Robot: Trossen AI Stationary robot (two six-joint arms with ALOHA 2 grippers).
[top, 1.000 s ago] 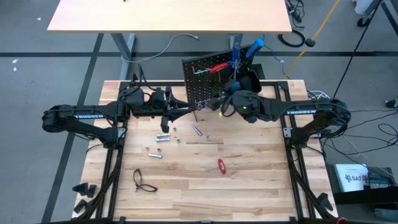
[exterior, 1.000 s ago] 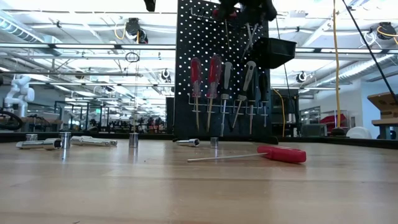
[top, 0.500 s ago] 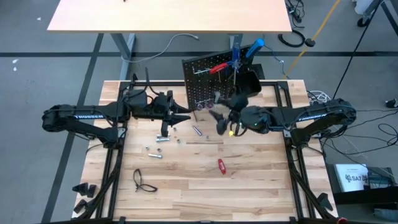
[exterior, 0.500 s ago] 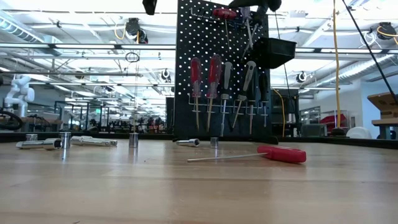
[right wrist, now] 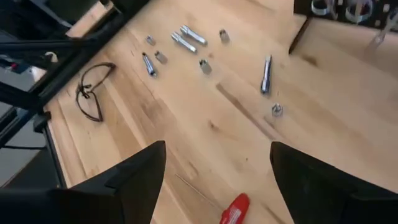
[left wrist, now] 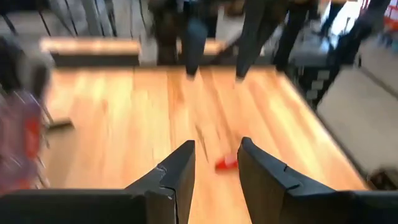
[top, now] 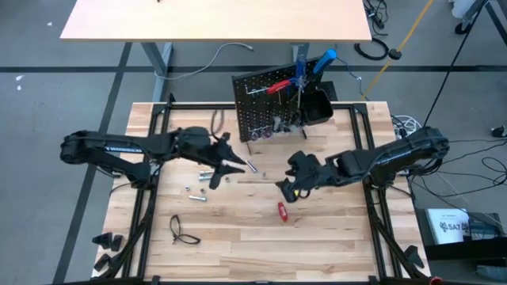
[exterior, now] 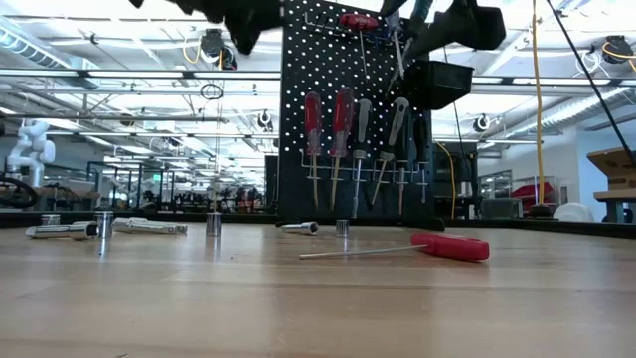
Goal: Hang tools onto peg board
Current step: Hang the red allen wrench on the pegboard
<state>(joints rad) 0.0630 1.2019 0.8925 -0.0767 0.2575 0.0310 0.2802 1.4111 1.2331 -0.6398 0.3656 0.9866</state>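
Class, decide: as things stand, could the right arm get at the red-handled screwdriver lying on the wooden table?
Probably yes: the right gripper hangs open high above the table, off to the side of the red-handled screwdriver, with only bare wooden table between them.

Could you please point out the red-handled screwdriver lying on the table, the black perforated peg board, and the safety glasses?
Red-handled screwdriver on the wooden table (exterior: 452,246): low view, on its red handle.
Black perforated metal peg board (top: 252,101): high view, on its bare perforated panel.
Black-framed safety glasses (right wrist: 93,93): right wrist view, on a lens.

place: robotics lab – open hall | evidence: ceiling pipes (exterior: 119,75), white robot (exterior: 28,147), floor cables (top: 372,49)
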